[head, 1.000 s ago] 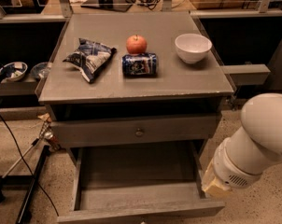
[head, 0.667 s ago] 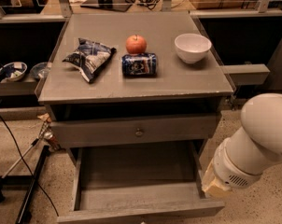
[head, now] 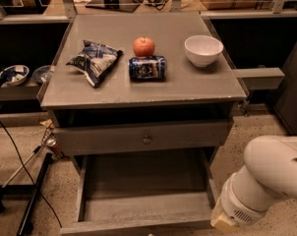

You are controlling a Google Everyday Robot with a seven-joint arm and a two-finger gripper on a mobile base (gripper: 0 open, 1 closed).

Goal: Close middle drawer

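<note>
The middle drawer (head: 143, 181) is pulled far out below the cabinet's upper drawer. Its long grey tray looks bare inside. Its slim front panel (head: 138, 224) lies along the bottom edge of the camera view. Above it sits the taller-fronted grey drawer (head: 138, 137) with a round knob (head: 146, 139). My white arm (head: 266, 186) comes in at the lower right, just beside the open drawer's right front corner. My gripper is in view at the arm's wrist end (head: 224, 220).
On the cabinet top (head: 197, 90) lie a chip bag (head: 95, 60), a red apple (head: 143, 46), a blue can (head: 147, 68) on its side and a white bowl (head: 203, 49). Cables and a black stand leg (head: 33, 195) lie on the floor at left. A grey ledge (head: 259, 77) juts out at right.
</note>
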